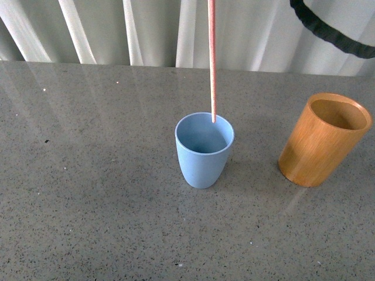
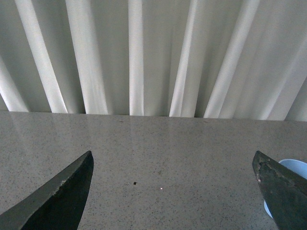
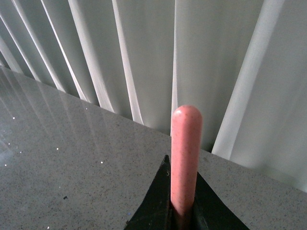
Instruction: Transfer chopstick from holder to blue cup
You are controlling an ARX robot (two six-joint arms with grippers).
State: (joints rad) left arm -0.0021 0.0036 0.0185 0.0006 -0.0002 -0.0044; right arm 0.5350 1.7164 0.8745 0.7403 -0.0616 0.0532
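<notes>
The pale pink chopstick point(image 1: 212, 58) hangs upright in the front view, its lower tip just at the far rim of the light blue cup point(image 1: 203, 150). The top of the stick runs out of that frame. In the right wrist view my right gripper point(image 3: 183, 191) is shut on the chopstick point(image 3: 185, 153), whose rounded end pokes out past the black fingers. The orange-brown holder point(image 1: 322, 139) stands to the right of the cup with nothing showing inside it. My left gripper point(image 2: 173, 167) is open with only tabletop between its fingers; the blue cup point(image 2: 292, 184) peeks from behind one finger.
A grey speckled table point(image 1: 88, 193) carries both cups. White pleated curtains point(image 1: 146, 29) hang behind its far edge. A black cable point(image 1: 328, 29) loops across the upper right of the front view.
</notes>
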